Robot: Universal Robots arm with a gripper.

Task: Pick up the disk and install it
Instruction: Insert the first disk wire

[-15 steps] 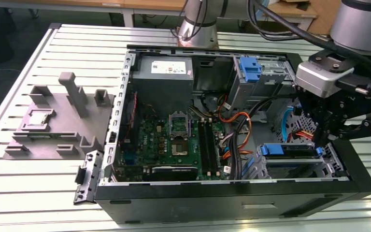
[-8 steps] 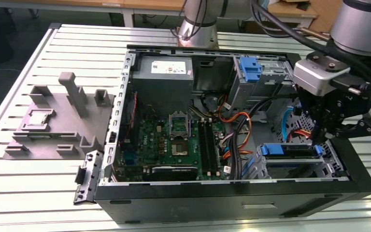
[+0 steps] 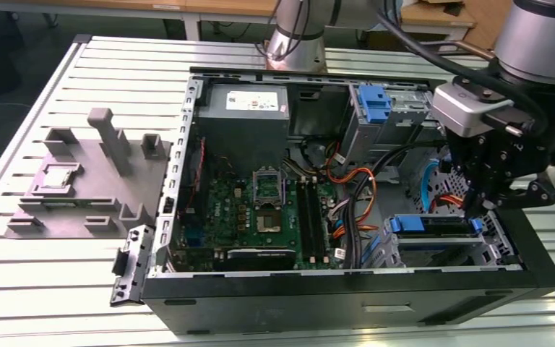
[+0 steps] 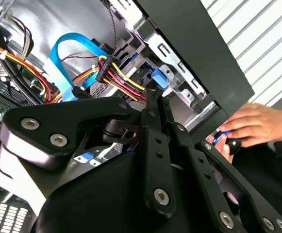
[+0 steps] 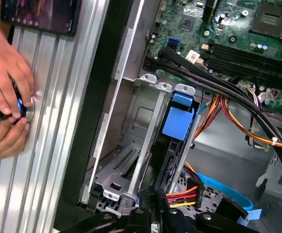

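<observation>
Seated upright in the drive cage (image 5: 131, 160), the disk (image 5: 177, 145) looks rigid, dense, shock-sensitive; its blue carrier tab (image 5: 179, 119) suits gripping. The gripper (image 3: 490, 206) is down at the carrier, fingers closed on it.

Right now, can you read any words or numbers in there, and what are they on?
Only "DELL" can be read, on the green motherboard.
White label on the grey power supply: print too small.
White sticker on the motherboard: blurred.
Disk in its blue carrier: no print visible.
</observation>
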